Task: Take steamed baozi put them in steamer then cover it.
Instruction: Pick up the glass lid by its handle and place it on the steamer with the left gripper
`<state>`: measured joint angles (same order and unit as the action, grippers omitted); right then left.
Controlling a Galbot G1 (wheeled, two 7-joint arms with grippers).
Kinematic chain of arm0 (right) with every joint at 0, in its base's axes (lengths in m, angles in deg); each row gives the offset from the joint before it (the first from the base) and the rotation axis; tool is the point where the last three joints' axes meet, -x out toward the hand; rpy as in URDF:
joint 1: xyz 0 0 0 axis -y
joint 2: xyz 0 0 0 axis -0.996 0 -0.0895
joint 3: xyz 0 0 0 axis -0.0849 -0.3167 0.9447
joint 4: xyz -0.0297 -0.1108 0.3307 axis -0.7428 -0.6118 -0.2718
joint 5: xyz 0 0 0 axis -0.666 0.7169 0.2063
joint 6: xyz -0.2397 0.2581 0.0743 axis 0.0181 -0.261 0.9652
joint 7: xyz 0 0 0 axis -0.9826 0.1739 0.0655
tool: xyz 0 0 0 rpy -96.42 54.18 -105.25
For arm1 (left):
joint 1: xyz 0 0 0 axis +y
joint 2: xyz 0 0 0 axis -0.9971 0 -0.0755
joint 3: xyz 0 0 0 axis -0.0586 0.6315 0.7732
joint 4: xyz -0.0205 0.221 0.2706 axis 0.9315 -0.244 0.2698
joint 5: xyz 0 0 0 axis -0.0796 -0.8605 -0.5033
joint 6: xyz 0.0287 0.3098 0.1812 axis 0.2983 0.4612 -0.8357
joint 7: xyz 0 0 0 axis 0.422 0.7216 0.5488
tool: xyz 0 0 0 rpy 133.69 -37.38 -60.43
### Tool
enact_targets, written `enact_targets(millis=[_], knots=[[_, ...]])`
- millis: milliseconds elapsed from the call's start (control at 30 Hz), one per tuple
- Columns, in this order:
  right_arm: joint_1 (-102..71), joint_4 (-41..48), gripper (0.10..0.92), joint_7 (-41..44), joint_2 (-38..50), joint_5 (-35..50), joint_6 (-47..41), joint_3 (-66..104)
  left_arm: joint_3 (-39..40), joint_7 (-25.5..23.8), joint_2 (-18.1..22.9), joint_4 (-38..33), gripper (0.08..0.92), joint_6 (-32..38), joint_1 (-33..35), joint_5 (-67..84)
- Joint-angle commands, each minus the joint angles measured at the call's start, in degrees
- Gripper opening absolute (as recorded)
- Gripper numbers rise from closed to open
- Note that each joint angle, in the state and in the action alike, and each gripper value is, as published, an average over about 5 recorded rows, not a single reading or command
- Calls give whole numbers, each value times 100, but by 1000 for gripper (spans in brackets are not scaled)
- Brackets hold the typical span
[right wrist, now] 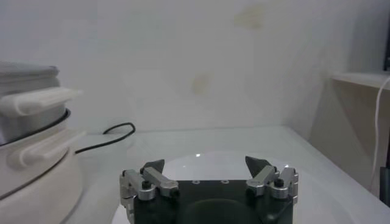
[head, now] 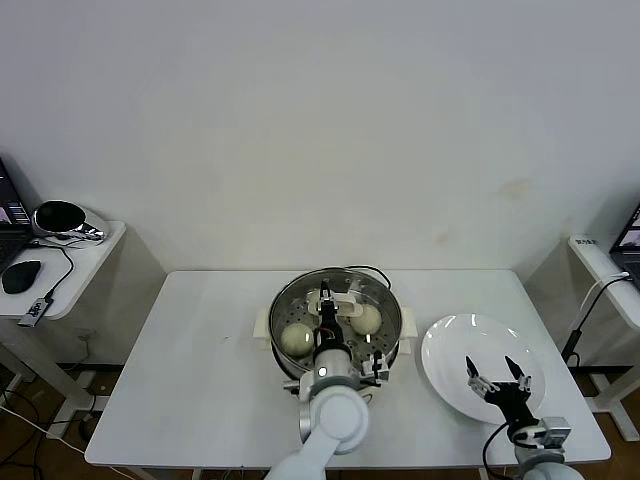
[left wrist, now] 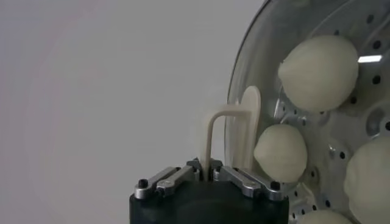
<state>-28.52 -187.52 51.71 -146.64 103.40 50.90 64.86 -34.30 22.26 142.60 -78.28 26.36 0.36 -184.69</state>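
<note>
Left tool (head: 328, 318) gripping cover (head: 336, 302) handle, steamer (head: 388, 335) below

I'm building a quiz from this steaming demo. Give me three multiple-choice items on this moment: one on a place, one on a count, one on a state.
1. Where is the left gripper?
A. over the steamer
B. over the white plate
C. beside the table

2. How many baozi does the left wrist view show through the glass cover?
A. one
B. four
C. six

3. How is the right gripper?
A. shut on a bun
B. shut, holding nothing
C. open, holding nothing

Answers: 1 A, it hangs above the pot, shut on the cover's handle. 2 B, four buns show. 3 C, its fingers stand spread above the plate.
</note>
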Motion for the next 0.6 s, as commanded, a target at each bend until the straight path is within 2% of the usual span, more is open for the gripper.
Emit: enact_targets(millis=[33,433,600], knots=[[9,0,823,1,-7,-2,2,-7,-15,-55,-8,-62,148,-244,5,-16],[7,15,823,6,-18,-1,15,2,40,53,-35,-21,151,-236,17,-83],[17,34,823,8,-26,-5,20,-6,138,-10,-114,-253,248,-235,59,-62]])
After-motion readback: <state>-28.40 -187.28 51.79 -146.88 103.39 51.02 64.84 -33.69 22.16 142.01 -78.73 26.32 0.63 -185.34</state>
